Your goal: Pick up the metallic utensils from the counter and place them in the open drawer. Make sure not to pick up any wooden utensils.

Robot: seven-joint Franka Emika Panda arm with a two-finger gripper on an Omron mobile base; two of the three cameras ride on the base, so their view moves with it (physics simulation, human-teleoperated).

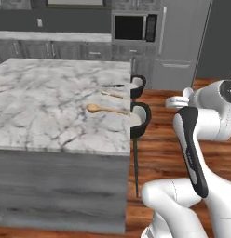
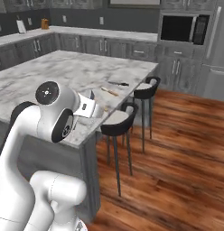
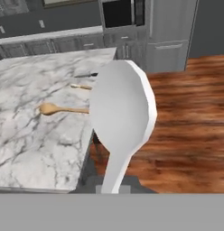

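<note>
The gripper is clamped on the handle of a pale silvery spoon (image 3: pixel 123 113), whose broad bowl stands up close before the hand camera, above the counter's near right corner and the wooden floor (image 3: pixel 186 117) beyond it. The fingertips themselves show at the bottom of the hand view. On the white marble counter (image 1: pixel 47 102), near its right edge, lie three utensils in a row: nearest, the large wooden spoon (image 1: pixel 105 109) with its round bowl pointing left; just beyond it the smaller, paler wooden spoon (image 1: pixel 112 95); and farthest, the black-handled knife (image 1: pixel 113 86). All three lie flat and apart from one another. Two black bar stools (image 2: pixel 118 119) stand against the counter's right side. A microwave (image 1: pixel 134 27) sits in the grey cabinets at the back wall.
</note>
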